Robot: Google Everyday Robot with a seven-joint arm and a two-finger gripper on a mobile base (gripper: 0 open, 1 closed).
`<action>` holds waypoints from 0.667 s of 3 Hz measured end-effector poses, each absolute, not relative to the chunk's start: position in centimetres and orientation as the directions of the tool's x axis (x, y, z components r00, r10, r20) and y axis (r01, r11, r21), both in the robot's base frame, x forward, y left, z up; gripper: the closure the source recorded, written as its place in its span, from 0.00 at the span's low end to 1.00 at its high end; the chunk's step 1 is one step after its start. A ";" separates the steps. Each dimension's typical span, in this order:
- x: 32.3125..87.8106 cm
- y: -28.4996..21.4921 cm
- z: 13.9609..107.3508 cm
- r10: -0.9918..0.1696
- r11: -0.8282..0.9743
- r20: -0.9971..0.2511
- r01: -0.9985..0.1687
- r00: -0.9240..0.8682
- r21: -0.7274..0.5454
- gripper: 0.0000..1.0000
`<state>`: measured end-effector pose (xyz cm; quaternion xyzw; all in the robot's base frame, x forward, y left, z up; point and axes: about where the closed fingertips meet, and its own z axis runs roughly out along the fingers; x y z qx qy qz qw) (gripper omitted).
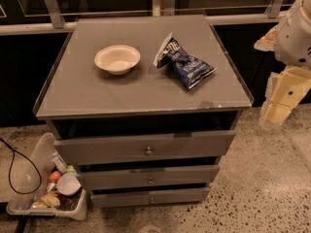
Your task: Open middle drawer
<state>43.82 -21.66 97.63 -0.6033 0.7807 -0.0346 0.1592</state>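
The grey cabinet [73, 98] has three drawers stacked at its front. The middle drawer [184, 174] has a low flat front with a small round metal knob [150, 180] at its centre. It sits between the taller top drawer [194, 145] and the narrower bottom drawer [180, 196]. My gripper [276, 111] hangs at the right edge of the view, beside the cabinet's right front corner. It is well to the right of the middle drawer's knob and above it, and touches nothing.
A white bowl [117, 58] and a blue chip bag [185, 63] lie on the cabinet top. A clear bin [29, 178] holding several small items stands on the floor at the lower left, with a black cable [14, 154] beside it. The floor is speckled stone.
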 end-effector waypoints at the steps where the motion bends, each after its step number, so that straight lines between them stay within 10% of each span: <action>1: 43.8 -21.7 97.6 -0.953 0.270 -0.207 -0.931 -0.221 -0.246 0.00; 2: 43.3 -21.7 96.2 -0.952 0.261 -0.229 -0.931 -0.204 -0.256 0.00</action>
